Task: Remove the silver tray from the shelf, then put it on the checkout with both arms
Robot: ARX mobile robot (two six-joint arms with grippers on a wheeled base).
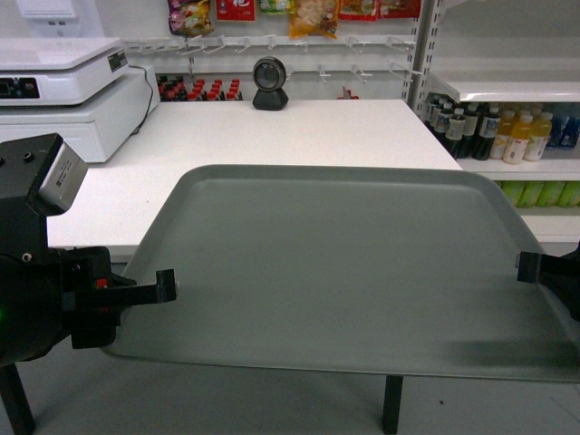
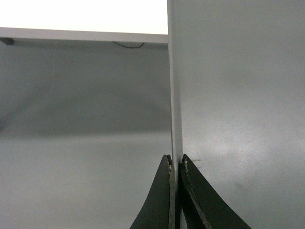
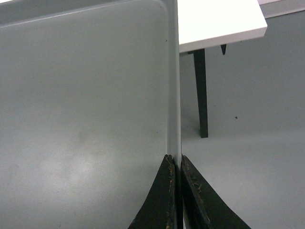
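Note:
The silver tray [image 1: 344, 267] is a wide grey-green rectangle held level in the air, its far edge over the near edge of the white checkout [image 1: 272, 136]. My left gripper [image 1: 170, 285] is shut on the tray's left rim, and the left wrist view shows both fingers [image 2: 162, 200] pinching the thin rim [image 2: 175, 95]. At the tray's right rim my right gripper [image 1: 527, 267] is shut too. In the right wrist view its fingers [image 3: 164, 200] clamp the rim [image 3: 174, 95], with the tray's top face [image 3: 86, 105] to the left. The shelf [image 1: 507, 86] stands at the right.
A white scale [image 1: 63, 91] sits on the checkout's left end, a black scanner [image 1: 269, 83] at its back. Bottles [image 1: 507, 131] fill the lower shelf board on the right. A dark checkout leg [image 3: 201, 90] stands on the grey floor [image 3: 248, 157].

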